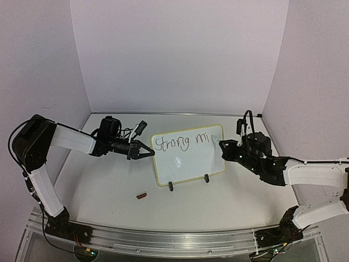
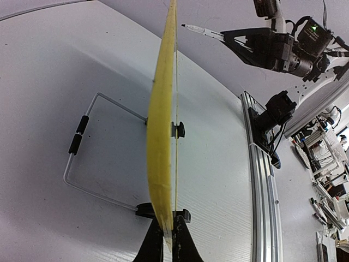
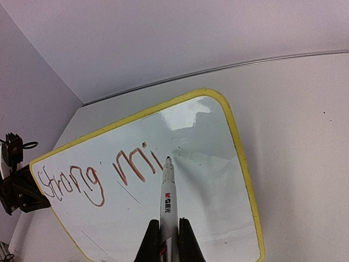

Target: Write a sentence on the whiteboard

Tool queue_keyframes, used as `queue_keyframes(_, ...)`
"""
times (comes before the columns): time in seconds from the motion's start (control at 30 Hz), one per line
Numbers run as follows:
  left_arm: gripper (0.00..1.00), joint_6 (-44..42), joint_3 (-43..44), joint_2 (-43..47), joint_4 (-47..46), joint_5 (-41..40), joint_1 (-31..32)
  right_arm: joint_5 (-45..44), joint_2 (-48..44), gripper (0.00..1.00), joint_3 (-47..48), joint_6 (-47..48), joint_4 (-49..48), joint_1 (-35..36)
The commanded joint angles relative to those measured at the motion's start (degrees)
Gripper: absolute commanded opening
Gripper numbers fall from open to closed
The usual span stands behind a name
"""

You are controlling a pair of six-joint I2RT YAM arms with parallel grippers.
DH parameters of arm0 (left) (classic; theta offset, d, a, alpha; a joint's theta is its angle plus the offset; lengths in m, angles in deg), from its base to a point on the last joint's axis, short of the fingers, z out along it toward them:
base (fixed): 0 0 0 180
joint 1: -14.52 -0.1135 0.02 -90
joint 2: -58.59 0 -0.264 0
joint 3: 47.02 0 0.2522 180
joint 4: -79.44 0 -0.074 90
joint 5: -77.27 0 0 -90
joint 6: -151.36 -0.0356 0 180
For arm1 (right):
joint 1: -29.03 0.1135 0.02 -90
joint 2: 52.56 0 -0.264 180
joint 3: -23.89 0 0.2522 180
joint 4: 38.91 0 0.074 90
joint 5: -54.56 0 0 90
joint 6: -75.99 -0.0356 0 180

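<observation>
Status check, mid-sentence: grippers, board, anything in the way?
Left gripper shut on whiteboard edge. Right gripper shut on marker, tip at board. Sentence reads "Strong mi". Board ahead blank.

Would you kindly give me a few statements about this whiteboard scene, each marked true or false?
1. The left gripper has its jaws shut on the whiteboard's edge. True.
2. The right gripper holds nothing. False: its jaws are shut on a marker, whose tip is near the last letters.
3. The sentence so far reads "Strong mi". True.
4. The whiteboard lies flat. False: it stands propped on a wire stand.
5. The small red piece lies behind the board. False: it lies on the table in front of the board, toward the left arm.
</observation>
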Motion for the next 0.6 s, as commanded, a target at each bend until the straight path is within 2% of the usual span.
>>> queue_keyframes(0.0,0.0,-2.91,0.3,0.03,3.42,-1.91,0.82,-0.66,1.14,0.0,2.39,1.13,-0.49,-0.05)
queue_keyframes(0.57,0.0,-2.91,0.39,-0.1,3.43,-1.91,0.91,-1.01,3.26,0.0,4.36,2.24,-0.58,-0.12)
